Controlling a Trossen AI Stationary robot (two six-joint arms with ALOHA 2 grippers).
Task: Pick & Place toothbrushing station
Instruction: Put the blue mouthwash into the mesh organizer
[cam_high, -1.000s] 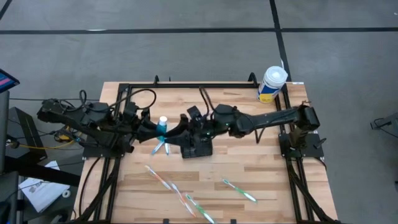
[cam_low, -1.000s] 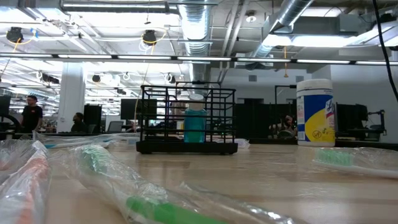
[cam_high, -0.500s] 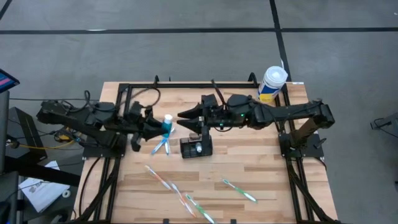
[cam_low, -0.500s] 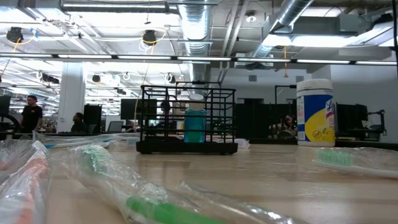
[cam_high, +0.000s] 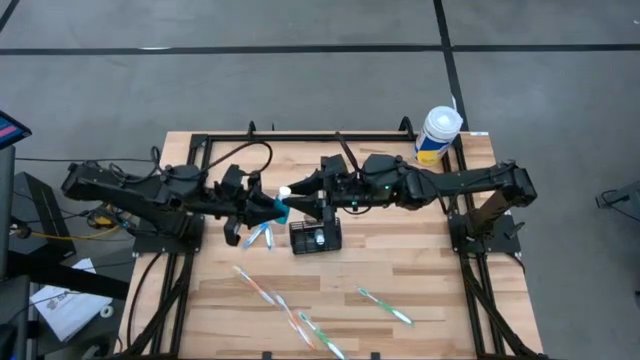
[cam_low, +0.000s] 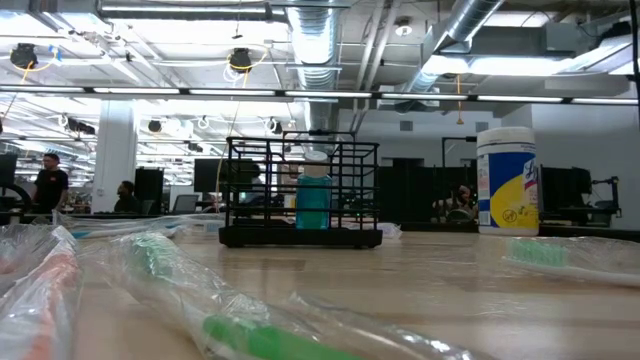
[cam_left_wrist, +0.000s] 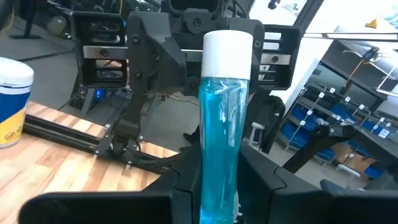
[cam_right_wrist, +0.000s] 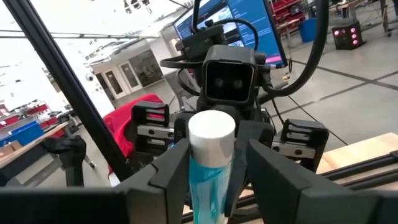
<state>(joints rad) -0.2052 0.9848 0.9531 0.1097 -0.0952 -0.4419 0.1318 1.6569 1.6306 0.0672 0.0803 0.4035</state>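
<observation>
At table front: wrapped toothbrushes (cam_low: 150, 270). Mid-table: toothbrushing station (cam_high: 315, 237), upright; judged light, stiff wire mesh, grasp top rim. Just beyond: left gripper (cam_high: 272, 207) clenched on blue tube (cam_left_wrist: 219, 143); right gripper (cam_high: 300, 196) flanking tube cap, grip undeterminable

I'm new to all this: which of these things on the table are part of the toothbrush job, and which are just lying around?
In the job: black wire-mesh basket; blue white-capped tube, held by left gripper, right gripper at its cap; wrapped toothbrushes.
Lying about: white-and-yellow wipes tub.
</observation>
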